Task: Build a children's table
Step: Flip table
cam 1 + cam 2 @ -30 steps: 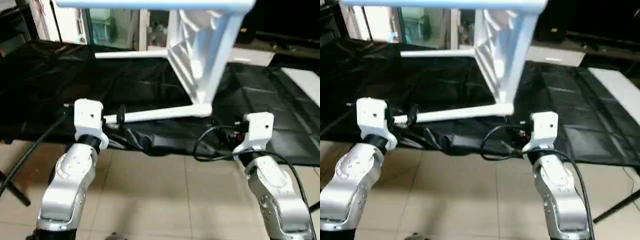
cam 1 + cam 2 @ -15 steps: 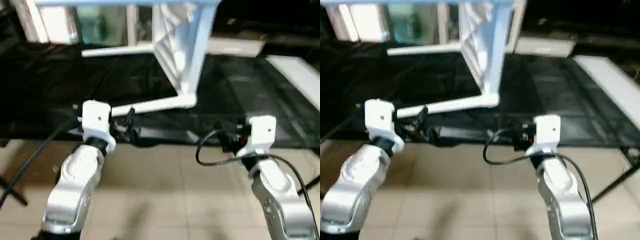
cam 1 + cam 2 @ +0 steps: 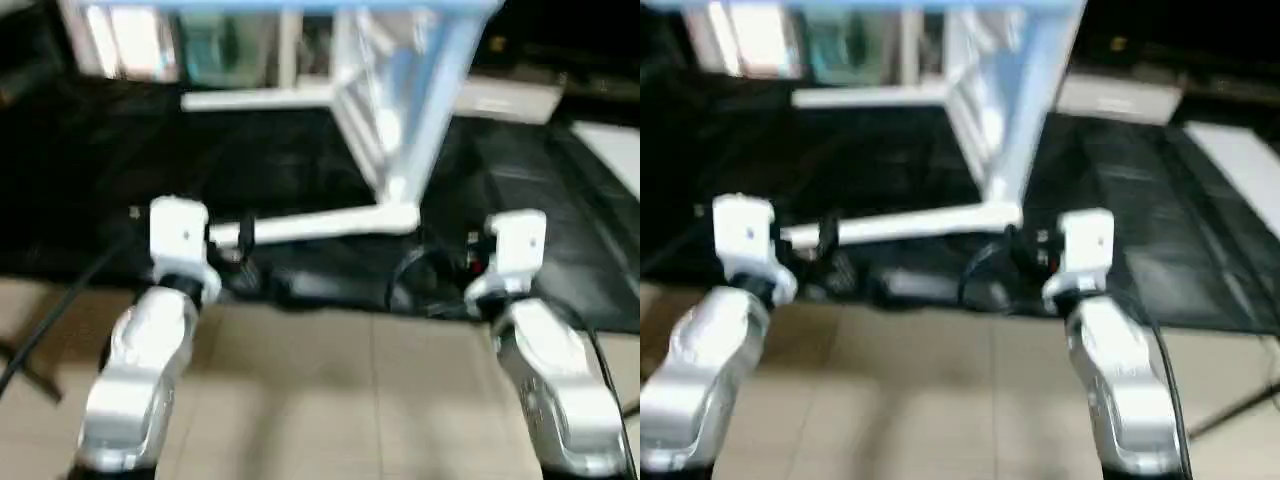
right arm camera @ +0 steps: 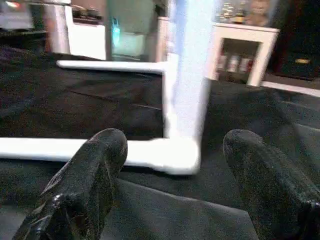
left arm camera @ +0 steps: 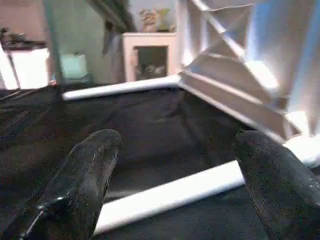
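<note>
The children's table lies on its side on the black sheet, its white ribbed top (image 3: 400, 110) standing on edge. Its legs point toward my left: a near leg (image 3: 310, 225) along the sheet, a far leg (image 3: 255, 98) behind, and another (image 3: 300, 8) high up. My left gripper (image 5: 175, 145) is open at the free end of the near leg (image 5: 170, 192), which runs across between its fingers (image 5: 90, 170) without touching them. My right gripper (image 4: 172, 145) is open too, facing the corner socket (image 4: 180, 152) where that leg joins the top, and holds nothing.
The black-sheeted work table (image 3: 120, 170) ends just in front of my wrists, with tiled floor (image 3: 330, 400) below. White glass-door cabinets (image 3: 200, 45) stand behind. A black cable (image 3: 410, 275) loops by my right wrist. A white panel (image 3: 610, 150) lies at the far right.
The whole picture has swayed with the camera. Both grippers stay open in the same places by the near leg and the corner socket.
</note>
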